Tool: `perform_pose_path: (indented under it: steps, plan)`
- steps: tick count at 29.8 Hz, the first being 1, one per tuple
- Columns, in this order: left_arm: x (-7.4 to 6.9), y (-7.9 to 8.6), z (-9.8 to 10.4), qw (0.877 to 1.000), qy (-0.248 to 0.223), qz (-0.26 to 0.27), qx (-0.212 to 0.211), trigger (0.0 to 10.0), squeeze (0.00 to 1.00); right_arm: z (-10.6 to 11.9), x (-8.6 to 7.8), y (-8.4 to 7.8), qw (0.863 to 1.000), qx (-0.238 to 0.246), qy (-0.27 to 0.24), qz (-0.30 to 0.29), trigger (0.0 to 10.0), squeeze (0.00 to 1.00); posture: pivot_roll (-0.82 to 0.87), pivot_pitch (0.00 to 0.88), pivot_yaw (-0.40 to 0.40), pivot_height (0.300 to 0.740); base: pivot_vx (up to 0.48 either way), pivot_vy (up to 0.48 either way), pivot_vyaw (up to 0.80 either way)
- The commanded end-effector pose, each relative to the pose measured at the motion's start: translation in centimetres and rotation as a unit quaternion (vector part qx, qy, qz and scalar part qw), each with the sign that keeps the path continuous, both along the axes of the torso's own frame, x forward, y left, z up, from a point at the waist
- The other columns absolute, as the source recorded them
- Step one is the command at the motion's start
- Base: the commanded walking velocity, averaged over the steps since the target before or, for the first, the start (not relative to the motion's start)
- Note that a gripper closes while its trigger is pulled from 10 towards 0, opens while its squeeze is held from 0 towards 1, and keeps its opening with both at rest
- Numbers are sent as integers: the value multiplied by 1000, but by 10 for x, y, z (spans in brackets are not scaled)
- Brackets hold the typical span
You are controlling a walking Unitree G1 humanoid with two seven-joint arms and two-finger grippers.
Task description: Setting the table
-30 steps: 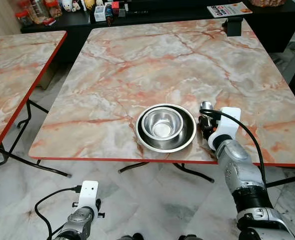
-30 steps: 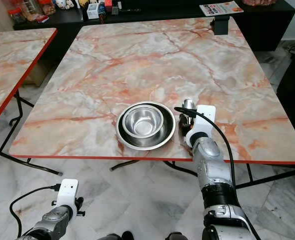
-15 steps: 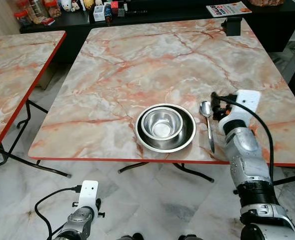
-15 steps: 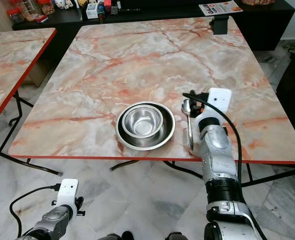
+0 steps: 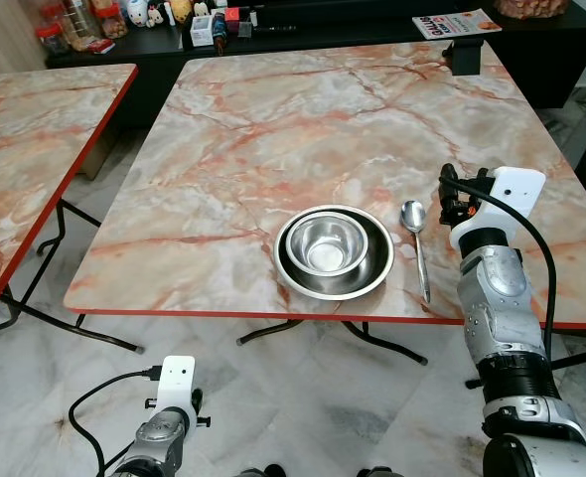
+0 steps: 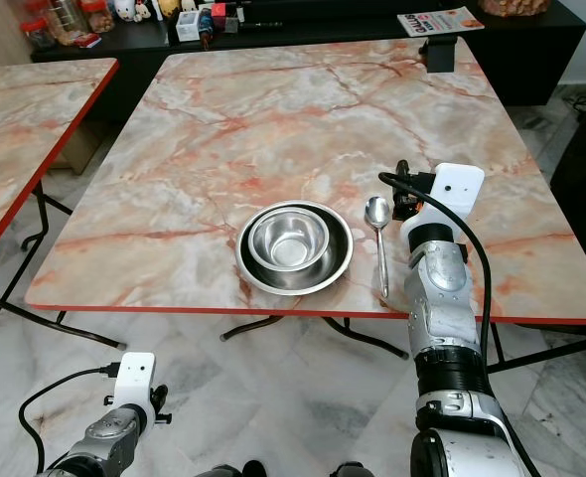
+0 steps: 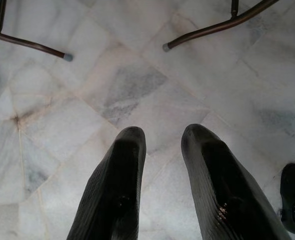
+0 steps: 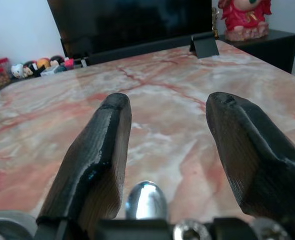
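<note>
Lying flat on the marble-patterned desk, the spoon sits just beside the right rim of the plate, bowl end away from the robot, handle running back toward the red near edge. A steel bowl is nested inside the plate, both near the front edge of the desk.

Right gripper: fingers spread wide apart, nothing between them, hovering low over the desk just right of the spoon; its wrist view catches the spoon's bowl end below the gap. Left gripper: arm hangs idle below desk height over the tiled floor, fingers slightly apart and empty.

Handling judgement, spoon: thin polished metal, stiff, light, likely slippery against hard black fingers and against the glossy desk (it may skate or pivot when nudged). It lies nearly flush with the surface, so a pinch across the narrow handle near mid-length looks best; the rounded bowl end would tend to squirt out.

Handling judgement, bowl and plate: rigid steel, not fragile, heavier together than apart. Rims are the only real purchase, one finger inside and one outside. The bowl is loose in the plate, so it may slide or rattle if the plate is tilted.

Background: dark sideboard beyond the desk with small items, too small to identify.
</note>
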State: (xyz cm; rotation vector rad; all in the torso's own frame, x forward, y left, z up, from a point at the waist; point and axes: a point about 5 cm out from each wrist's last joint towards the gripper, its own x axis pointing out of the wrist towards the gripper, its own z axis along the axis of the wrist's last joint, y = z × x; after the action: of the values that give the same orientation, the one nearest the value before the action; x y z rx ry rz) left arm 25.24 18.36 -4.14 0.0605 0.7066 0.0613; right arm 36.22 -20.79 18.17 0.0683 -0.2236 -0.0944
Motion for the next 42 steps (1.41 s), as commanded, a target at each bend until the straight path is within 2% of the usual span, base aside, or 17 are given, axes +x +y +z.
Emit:
perform_pose_path:
  steps: [1,13,17,30,42]
  plan:
    - [-9,7,-5,1000,10,16,4,10000,0,4,1,6,1000,0,-11,6,10000,0,-79,92,101,740,0,394,0]
    - [-11,11,-6,1000,15,13,12,10000,0,7,0,7,1000,-3,-20,4,10000,0,-82,96,123,740,0,466,0]
    - [-11,14,-6,1000,16,11,17,10000,0,8,0,9,999,-30,-20,5,10000,0,-77,107,132,740,0,392,0]
    - [-10,16,-5,1000,14,15,20,10000,0,9,0,11,999,-39,-22,6,10000,0,-73,116,135,740,0,381,0]
    - [-11,16,-6,999,16,17,21,10000,0,11,2,11,999,-48,-23,6,10000,0,-69,80,124,740,0,370,0]
